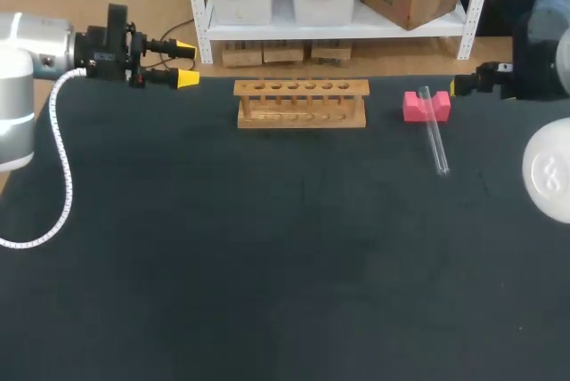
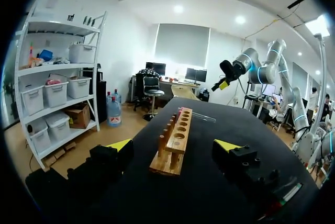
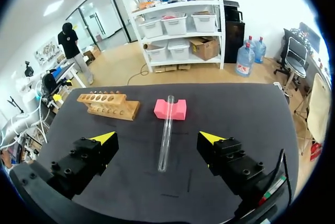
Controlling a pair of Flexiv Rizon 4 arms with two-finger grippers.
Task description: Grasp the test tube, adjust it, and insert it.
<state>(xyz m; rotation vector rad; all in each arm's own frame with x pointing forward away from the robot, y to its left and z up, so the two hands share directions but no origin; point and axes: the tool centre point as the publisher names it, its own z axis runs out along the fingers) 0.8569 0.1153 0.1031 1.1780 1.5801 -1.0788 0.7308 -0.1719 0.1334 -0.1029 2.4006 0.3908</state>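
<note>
Nothing was done yet. The long clear glass test tube (image 1: 436, 141) lay on the dark worktop (image 1: 267, 247) at the right, its far end on a small pink foam block (image 1: 411, 107), right of the wooden rack with holes (image 1: 301, 103). My right fingers (image 3: 158, 139) were spread wide near it, not touching. My left fingers (image 1: 186, 62), far left, were spread and empty. Grabbing, turning and putting in were all left. From above, my arm hid part of my right fingers.

Head camera looks down from above; left wrist camera faces along the counter (image 1: 267, 265), right one toward the shelves, all sharing the rack (image 1: 301, 102)
</note>
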